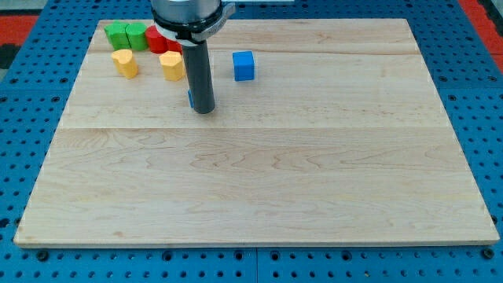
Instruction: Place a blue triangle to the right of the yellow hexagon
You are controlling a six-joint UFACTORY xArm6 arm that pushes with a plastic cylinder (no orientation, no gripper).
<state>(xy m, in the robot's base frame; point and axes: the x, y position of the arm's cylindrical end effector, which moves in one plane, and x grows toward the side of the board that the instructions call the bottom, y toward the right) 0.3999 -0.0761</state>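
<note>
Jaws do not exist on this arm: it ends in a straight dark rod, so nothing is open, closed or gripping. My tip [203,111] rests on the worktop [259,181], a pale wooden board lying on a blue perforated base [479,118], in the board's upper left part.

Just at the view's left of my tip a thin sliver of a blue block [190,99] shows from behind the rod. It seems to touch the rod, and most of it is hidden, so its shape cannot be made out; whether this is the blue triangle I cannot tell.

A blue cube [244,66] stands toward the view's top right of my tip, apart from it and from the other blocks.

2 yellow blocks lie at the view's upper left of my tip. The nearer yellow block [172,66] sits just beside the rod's left edge; the farther yellow block [124,63] is a little way to its left. The nearer one has a six-sided top and is the hexagon; the farther one has a rounded, heart-like top.

Above them, near the board's top left corner, 2 green blocks stand side by side, touching or nearly so: the left green block [118,34] and the right green block [136,35]. A red block [157,39] sits just right of them, partly covered by the arm's dark housing [191,17].
</note>
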